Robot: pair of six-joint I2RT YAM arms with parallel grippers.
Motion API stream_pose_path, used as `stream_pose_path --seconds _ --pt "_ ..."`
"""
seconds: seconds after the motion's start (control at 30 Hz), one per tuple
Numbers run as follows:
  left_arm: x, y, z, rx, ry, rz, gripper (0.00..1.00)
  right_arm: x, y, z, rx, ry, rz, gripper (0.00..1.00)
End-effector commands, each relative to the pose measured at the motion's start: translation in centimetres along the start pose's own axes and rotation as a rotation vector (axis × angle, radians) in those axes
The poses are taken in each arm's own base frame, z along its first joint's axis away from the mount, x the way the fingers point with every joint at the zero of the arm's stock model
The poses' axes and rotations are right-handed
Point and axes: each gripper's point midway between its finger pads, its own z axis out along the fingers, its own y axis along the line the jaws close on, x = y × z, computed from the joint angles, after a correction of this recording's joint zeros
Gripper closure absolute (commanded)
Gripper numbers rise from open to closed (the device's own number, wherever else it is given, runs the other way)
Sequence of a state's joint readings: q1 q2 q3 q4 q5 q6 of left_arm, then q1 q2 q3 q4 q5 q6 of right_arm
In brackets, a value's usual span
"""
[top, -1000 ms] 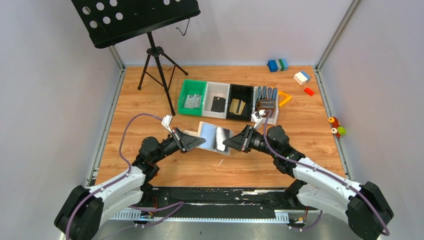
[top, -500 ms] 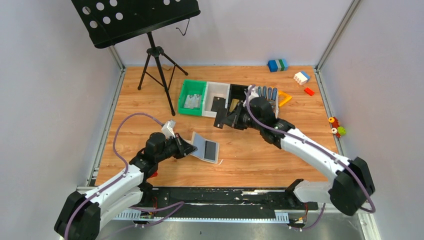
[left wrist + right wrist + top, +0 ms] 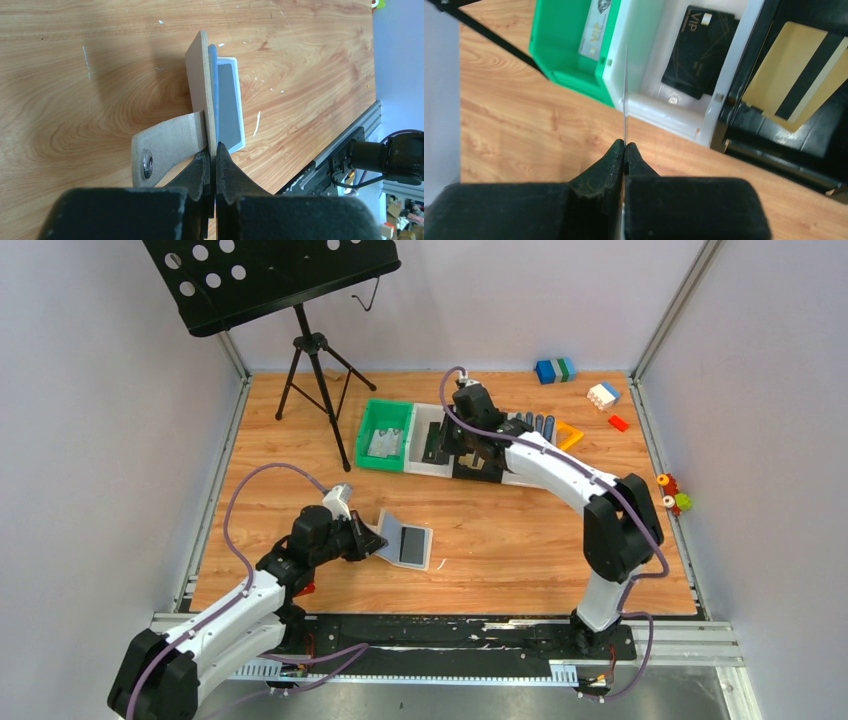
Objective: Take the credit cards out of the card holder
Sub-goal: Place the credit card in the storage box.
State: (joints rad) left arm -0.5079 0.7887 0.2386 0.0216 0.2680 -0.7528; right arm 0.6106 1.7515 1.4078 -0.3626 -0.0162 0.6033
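Observation:
The card holder (image 3: 404, 540) lies open on the table, pale beige outside and light blue-grey inside (image 3: 227, 100). A dark grey rectangle shows on its inner face; whether that is a card I cannot tell. My left gripper (image 3: 371, 540) (image 3: 213, 148) is shut on its raised beige flap, beside the strap tab (image 3: 165, 150). My right gripper (image 3: 438, 446) (image 3: 625, 145) is shut on a thin credit card (image 3: 625, 90), seen edge-on above the front wall of the white bin (image 3: 651, 107). In that bin lies a black card (image 3: 696, 50).
A green bin (image 3: 385, 452) holds a silvery card (image 3: 594, 30). A black bin (image 3: 769, 127) holds gold cards (image 3: 794, 75). A music stand's tripod (image 3: 315, 375) stands at the back left. Toy blocks (image 3: 555, 370) and a small toy (image 3: 675, 495) lie at the right.
My right gripper pulled a card out of the holder and carried it back to the bins. The left gripper lowered the holder toward the near left, still holding its flap.

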Motion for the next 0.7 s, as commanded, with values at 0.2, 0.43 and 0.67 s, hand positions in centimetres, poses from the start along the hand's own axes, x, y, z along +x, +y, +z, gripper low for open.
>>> stream_pose_path --seconds 0.2,0.43,0.67 --pt "-1.8 -1.7 -0.3 0.061 -0.051 0.059 1.00 -2.1 -2.0 5.0 0.122 0.021 -0.088 1.00" --pt "-1.9 -1.4 -0.2 0.039 -0.048 0.068 1.00 -4.8 -2.6 5.2 0.146 -0.014 -0.100 0.59" --pt "-2.4 -2.0 -0.5 0.057 -0.069 0.057 1.00 -3.4 0.0 -1.0 0.051 -0.042 -0.173 0.31"
